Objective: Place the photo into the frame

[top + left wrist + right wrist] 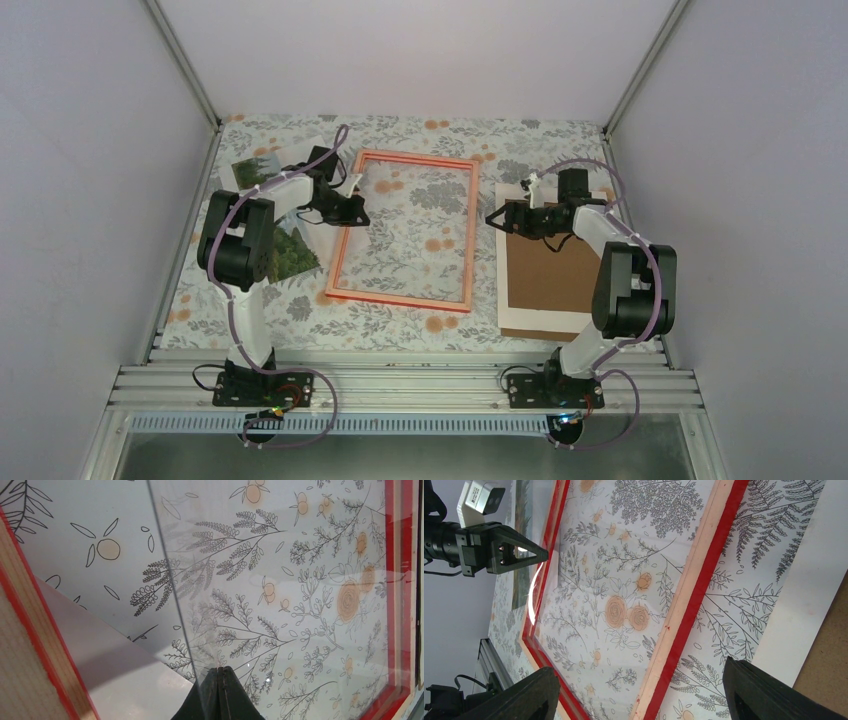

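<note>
Frame [400, 300] lies flat mid-bench [420, 338], pale back up, w/ the bench's floral pattern showing thru the clear pane. Photo [295, 255] is on the bench just L of the frame, print side up, partly under L arm, not in the frame. L fingers [352, 212] are shut tight, tips together at the inner edge of the frame's L rail. In the L wrist view the pane's edge runs right up to the tips; can't tell if it's pinched betw. them. R fingers [497, 220] are spread wide w/ nothing in them, hovering by the frame's R rail, betw. frame and brown board [545, 270]. Board sits under a white mat [535, 322] at R side of bench, apart from the frame.
</note>
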Controlling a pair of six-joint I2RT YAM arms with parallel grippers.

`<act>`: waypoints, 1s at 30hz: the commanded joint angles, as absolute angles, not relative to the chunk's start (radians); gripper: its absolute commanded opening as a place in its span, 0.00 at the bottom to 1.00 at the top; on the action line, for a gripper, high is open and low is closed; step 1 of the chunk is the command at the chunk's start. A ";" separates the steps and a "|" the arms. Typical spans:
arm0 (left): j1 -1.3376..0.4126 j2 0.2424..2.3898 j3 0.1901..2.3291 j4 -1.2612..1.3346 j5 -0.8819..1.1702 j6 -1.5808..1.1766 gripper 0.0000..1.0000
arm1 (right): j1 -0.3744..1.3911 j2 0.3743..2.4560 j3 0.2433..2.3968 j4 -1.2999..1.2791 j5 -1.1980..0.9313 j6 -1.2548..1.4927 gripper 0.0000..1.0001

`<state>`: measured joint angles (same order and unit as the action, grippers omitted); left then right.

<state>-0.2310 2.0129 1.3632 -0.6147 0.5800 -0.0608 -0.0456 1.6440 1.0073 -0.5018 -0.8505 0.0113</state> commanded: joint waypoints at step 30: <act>-0.219 2.003 1.361 -0.615 0.589 -0.065 0.02 | -0.021 1.643 0.979 -0.459 -0.849 0.011 0.82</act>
